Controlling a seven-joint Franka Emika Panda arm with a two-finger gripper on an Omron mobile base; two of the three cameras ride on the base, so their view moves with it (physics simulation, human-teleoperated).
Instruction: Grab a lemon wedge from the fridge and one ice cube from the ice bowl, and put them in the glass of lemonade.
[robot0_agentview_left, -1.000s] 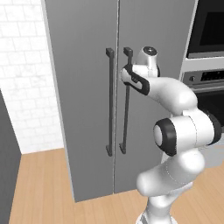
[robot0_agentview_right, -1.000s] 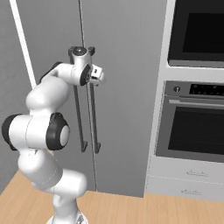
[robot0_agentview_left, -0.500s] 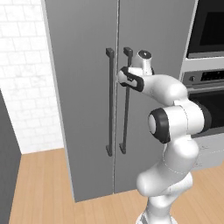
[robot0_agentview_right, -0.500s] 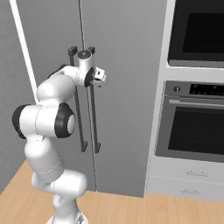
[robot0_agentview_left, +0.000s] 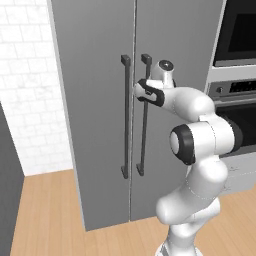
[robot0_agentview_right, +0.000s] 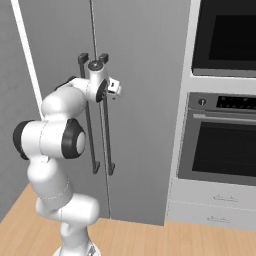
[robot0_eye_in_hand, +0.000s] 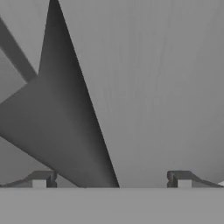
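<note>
The fridge stands shut, both grey doors closed, so the lemon wedge is hidden. Two dark vertical bar handles flank the door seam. My gripper is open at the upper part of the right handle, close to the door face. In the hand view the dark handle bar runs slantwise between my fingertips, nearer the left one, and the gripper has nothing clamped. The ice bowl and the glass of lemonade are out of view.
To the right of the fridge stands a black-fronted oven with a microwave above it and white drawers below. A white tiled wall lies to the fridge's left. The floor is wood.
The hand has edged in towards the fridge door and its right handle, and the elbow has swung up and closer. The jaws stayed open and the doors stayed shut.
</note>
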